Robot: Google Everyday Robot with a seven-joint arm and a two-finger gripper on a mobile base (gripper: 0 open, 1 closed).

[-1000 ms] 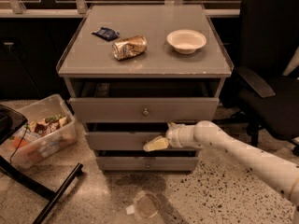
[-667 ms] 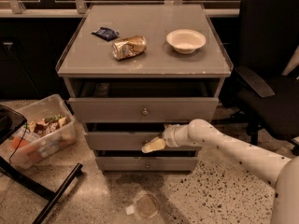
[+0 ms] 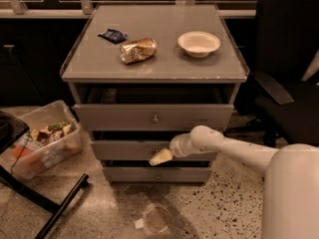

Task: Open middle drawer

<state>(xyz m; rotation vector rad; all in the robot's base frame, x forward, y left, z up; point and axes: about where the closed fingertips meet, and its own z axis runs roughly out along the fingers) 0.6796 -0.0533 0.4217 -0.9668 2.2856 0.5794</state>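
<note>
my gripper sits at the middle drawer front, its grip i cannot tell, so i should make sure of the knob, then pull straight and slow.

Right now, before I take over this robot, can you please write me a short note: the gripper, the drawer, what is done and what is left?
Gripper: at the front of the middle drawer, near its centre, where the knob would be; the knob itself is hidden behind it.
Middle drawer: at most slightly out, not clearly open.
Top drawer: pulled out a little, not part of the job.
Done: the reach to the drawer front.
Left: make sure of the grip on the knob, which i cannot tell from here, then pull the drawer straight out.
</note>
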